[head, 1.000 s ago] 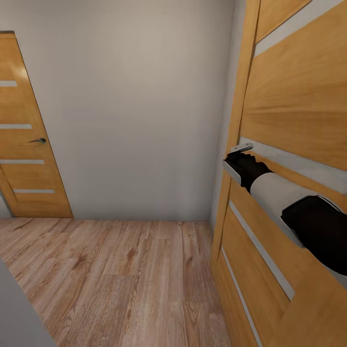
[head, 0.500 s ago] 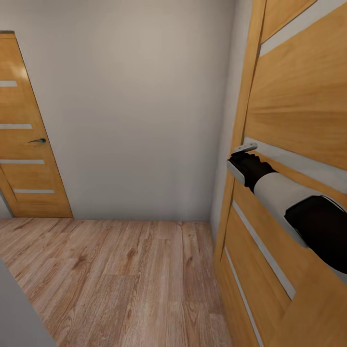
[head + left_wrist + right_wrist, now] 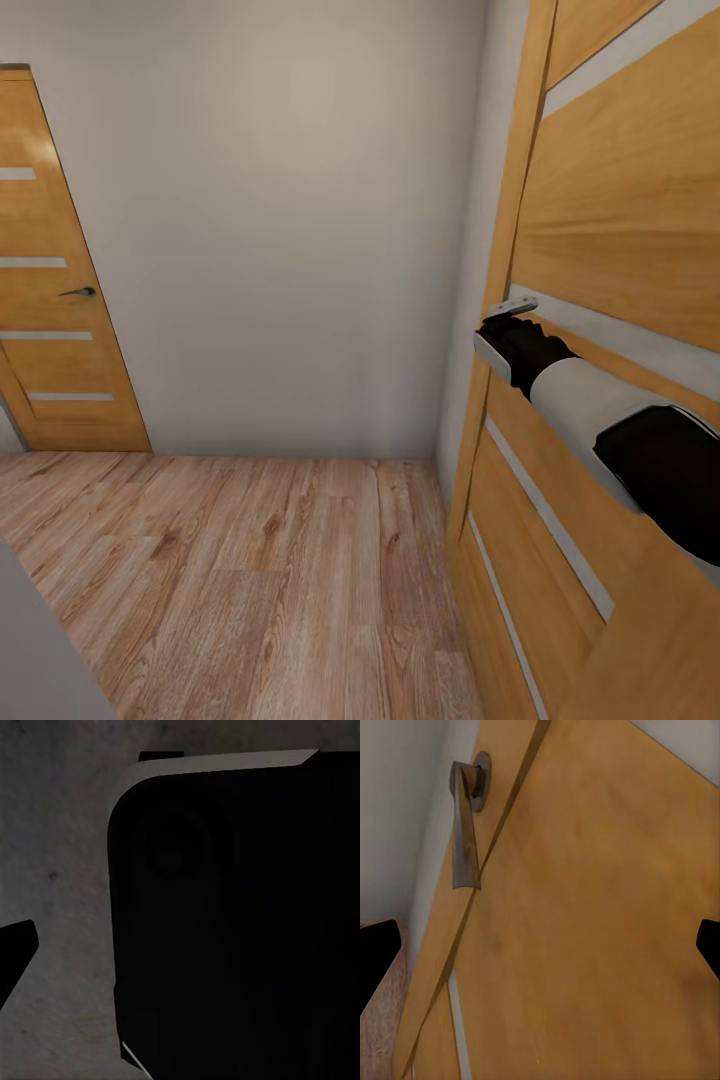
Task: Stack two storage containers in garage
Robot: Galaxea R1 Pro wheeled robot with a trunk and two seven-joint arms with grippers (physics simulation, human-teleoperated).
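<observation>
The two storage containers are out of view. I am in a hallway with a light wood plank floor (image 3: 250, 580). My right arm (image 3: 580, 400) reaches to a wood door (image 3: 620, 200) on the right, its end in front of the grey lever handle (image 3: 510, 305). In the right wrist view the right gripper (image 3: 540, 952) is open, its dark fingertips (image 3: 375, 960) wide apart in front of the door panel, and the handle (image 3: 465, 832) lies off to one side of them. The left gripper (image 3: 180, 952) faces a black robot part (image 3: 240, 930) over dark mottled ground, one fingertip (image 3: 15, 952) showing far out.
A plain grey-white wall (image 3: 280, 230) closes the hallway ahead. A second wood door (image 3: 50, 300) with a dark handle (image 3: 78, 292) stands shut at the far left. A grey surface (image 3: 30, 650) cuts in at the lower left corner.
The right arm's end and the door's edge with its handle have shifted slightly to the right. The rest of the hallway looks the same.
</observation>
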